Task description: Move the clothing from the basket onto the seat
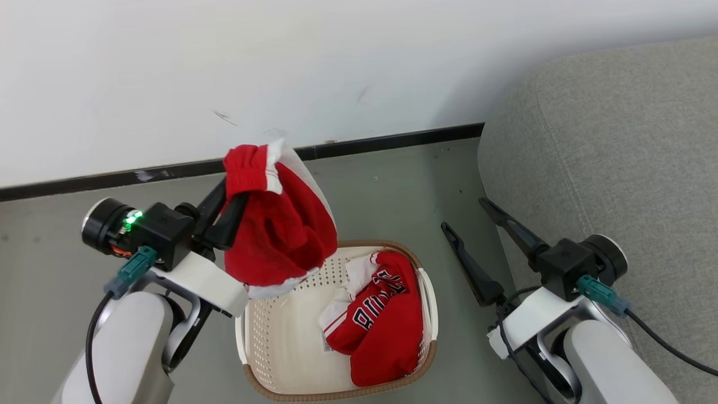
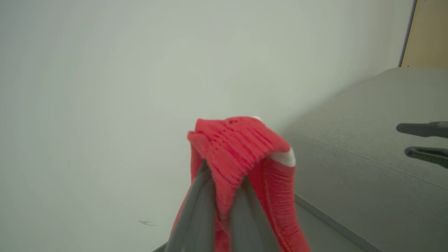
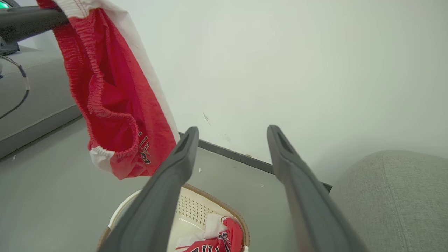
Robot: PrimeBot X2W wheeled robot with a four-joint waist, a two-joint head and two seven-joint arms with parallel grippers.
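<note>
Soft red cloth with ribbed elastic waistband on the red shorts (image 1: 280,235). Smooth cloth on the lettered jersey (image 1: 387,331). Perforated smooth cream plastic for the basket (image 1: 269,336), woven-look brown rim. Coarse matt grey weave on the sofa (image 1: 617,157). Matt dark plastic on the right gripper (image 1: 463,213).

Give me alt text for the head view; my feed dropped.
The left tool is shut on a red garment, holding it up above the basket, where a lettered garment lies. The right tool hangs open and empty beside the grey sofa on the right.
</note>
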